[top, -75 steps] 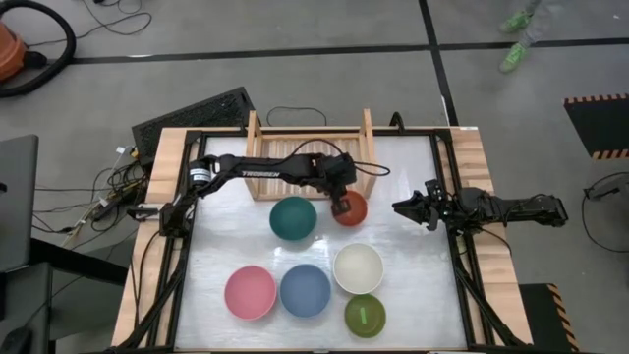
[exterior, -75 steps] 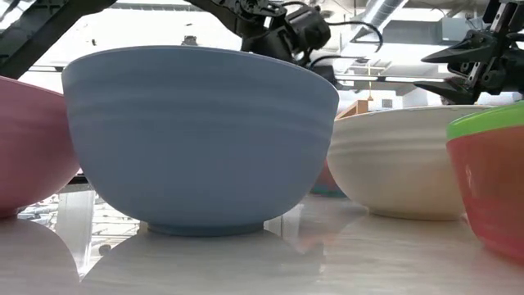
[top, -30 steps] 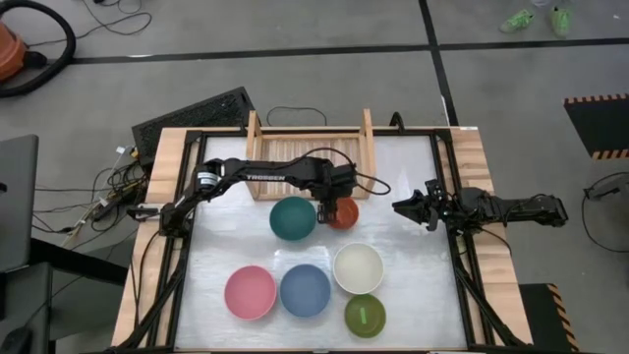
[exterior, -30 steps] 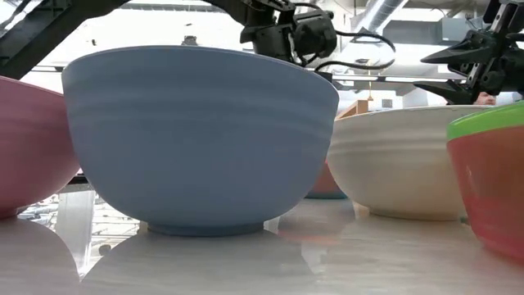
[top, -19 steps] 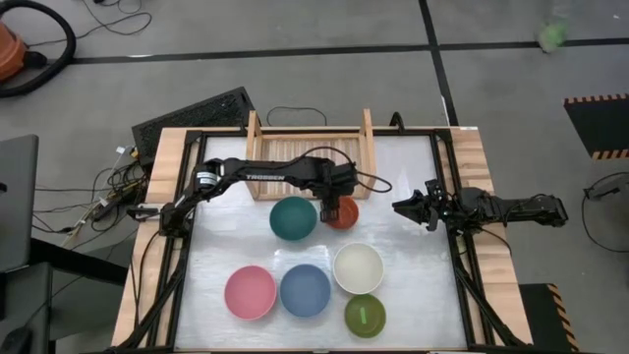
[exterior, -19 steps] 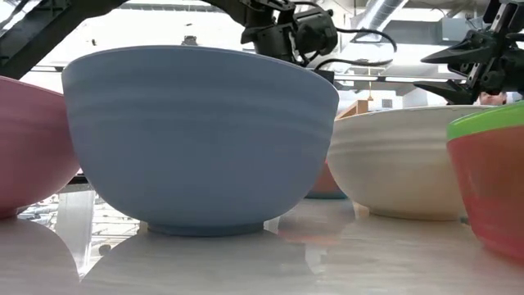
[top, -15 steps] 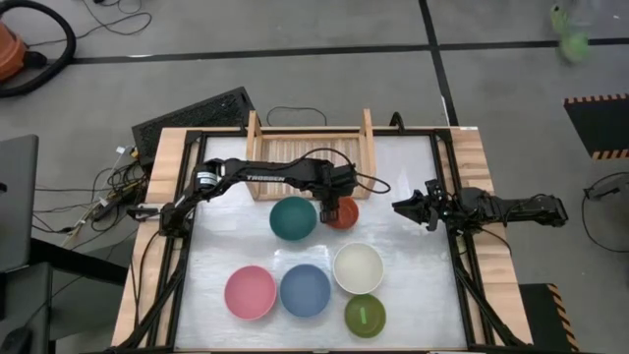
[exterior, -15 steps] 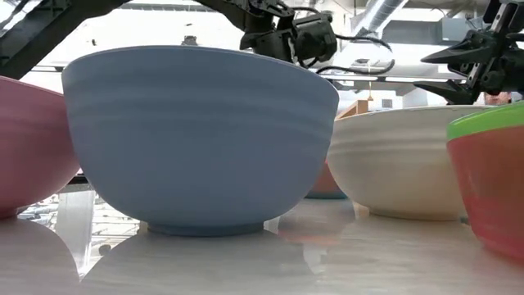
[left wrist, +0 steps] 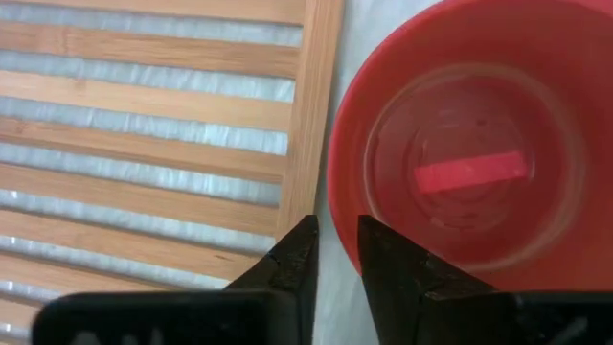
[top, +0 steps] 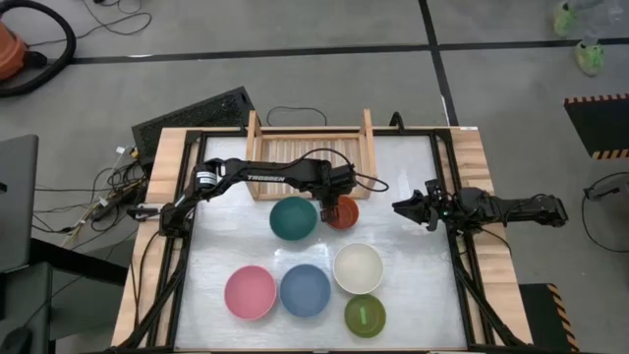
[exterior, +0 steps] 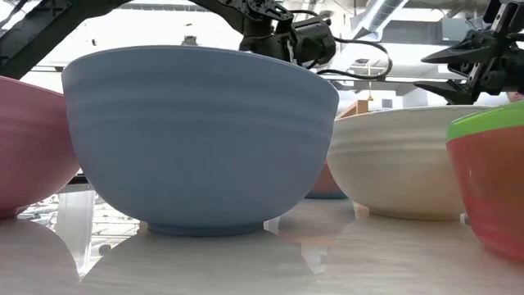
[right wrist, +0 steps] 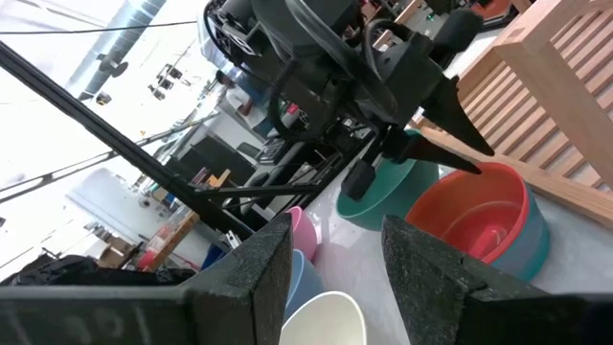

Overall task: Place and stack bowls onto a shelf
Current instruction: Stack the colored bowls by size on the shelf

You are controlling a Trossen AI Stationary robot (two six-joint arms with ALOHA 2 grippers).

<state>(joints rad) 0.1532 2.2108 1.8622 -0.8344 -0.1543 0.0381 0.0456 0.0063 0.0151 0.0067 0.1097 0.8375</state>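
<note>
At the shelf edge, my left hand is closing on the red bowl rim w/ narrow bite; could slip when lifted.

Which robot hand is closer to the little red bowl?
The left one. The left gripper is right at the red bowl, its fingers astride the rim beside the shelf. The right gripper waits off to the bowl's side, apart from it.
</note>
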